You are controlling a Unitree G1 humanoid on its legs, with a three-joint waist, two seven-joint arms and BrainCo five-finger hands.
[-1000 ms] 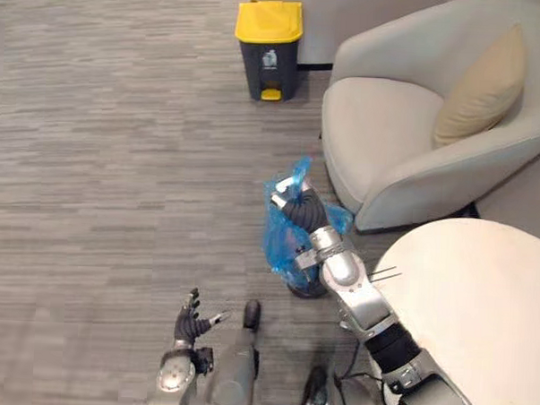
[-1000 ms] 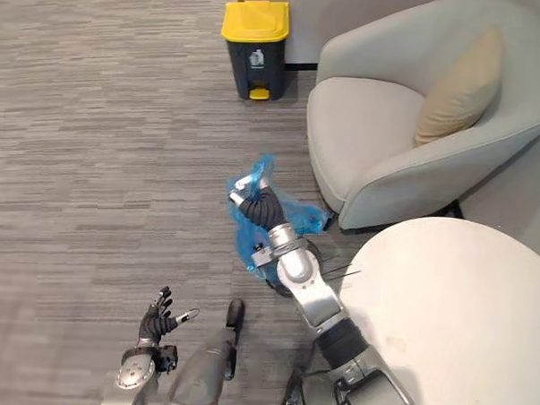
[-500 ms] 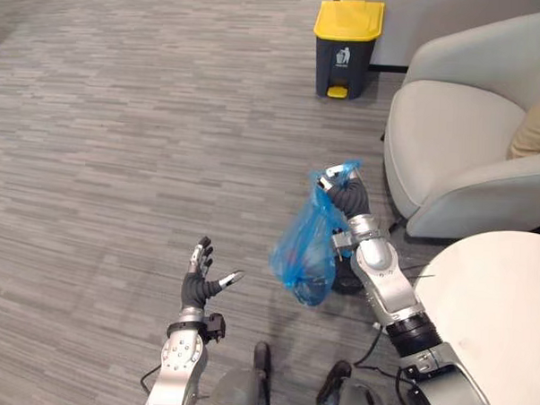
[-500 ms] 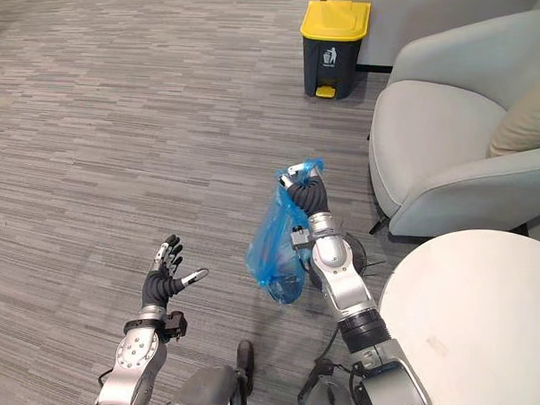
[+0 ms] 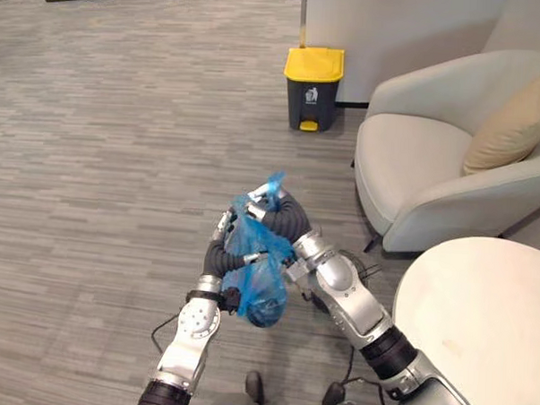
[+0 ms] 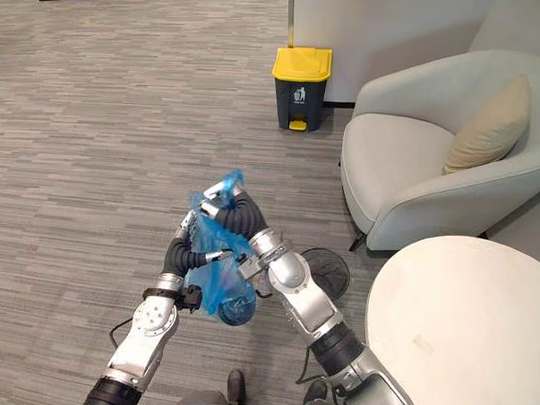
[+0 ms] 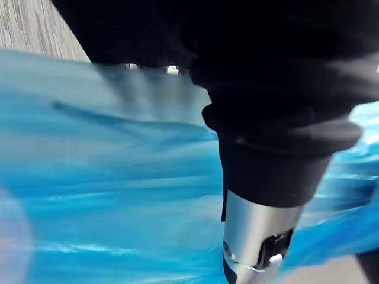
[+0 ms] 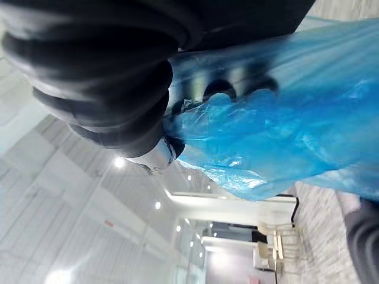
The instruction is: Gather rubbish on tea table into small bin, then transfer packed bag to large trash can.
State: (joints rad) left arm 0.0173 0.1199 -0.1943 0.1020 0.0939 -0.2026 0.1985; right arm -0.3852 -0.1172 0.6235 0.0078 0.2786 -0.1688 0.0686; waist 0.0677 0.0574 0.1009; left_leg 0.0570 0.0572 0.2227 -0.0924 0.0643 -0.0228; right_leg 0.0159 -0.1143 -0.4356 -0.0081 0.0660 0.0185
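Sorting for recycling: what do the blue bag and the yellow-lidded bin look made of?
The blue bag looks like thin translucent plastic film: glossy, crinkled, bunched. The yellow-lidded bin is probably hard moulded plastic: smooth dark body, matte yellow lid.

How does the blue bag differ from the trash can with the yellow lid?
The blue bag is soft, crumpled plastic; the trash can is rigid, dark with a yellow lid. The bag hangs from the right hand, off the floor; the can stands on the floor by the wall.
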